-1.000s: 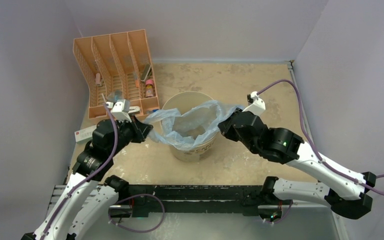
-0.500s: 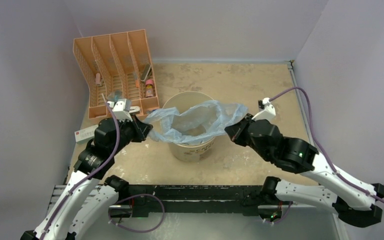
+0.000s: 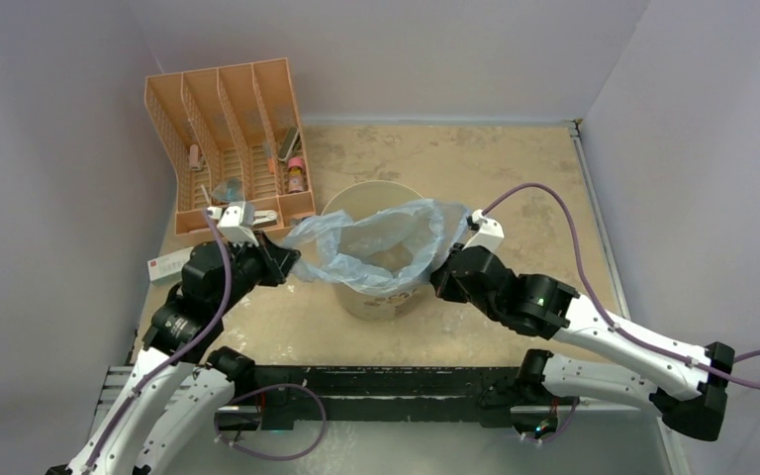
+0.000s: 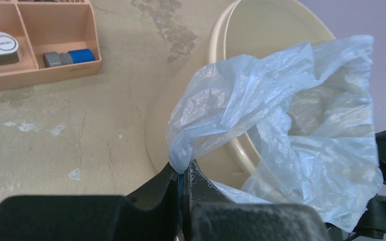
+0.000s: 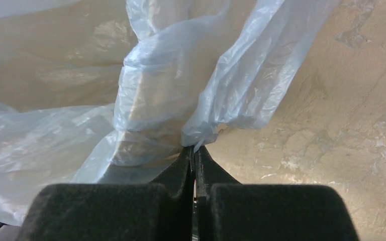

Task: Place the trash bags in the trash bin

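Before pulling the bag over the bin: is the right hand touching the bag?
Touching. The right wrist view shows the right hand shut on a pinched fold of the bag, plastic running straight into its closed fingertips.

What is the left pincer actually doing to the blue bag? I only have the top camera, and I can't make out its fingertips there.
Observer: In the left wrist view the left pincer is shut on a bunched corner of the trash bag, just outside the trash bin.
Operator: And the other side?
Observer: The right wrist view shows the right pincer shut on a gathered fold of the bag's edge, with the film fanning out above it.
Operator: Is the bag down inside the bin?
Observer: Not fully. From the left wrist, the film lies across the near rim, with part over the opening and part outside.
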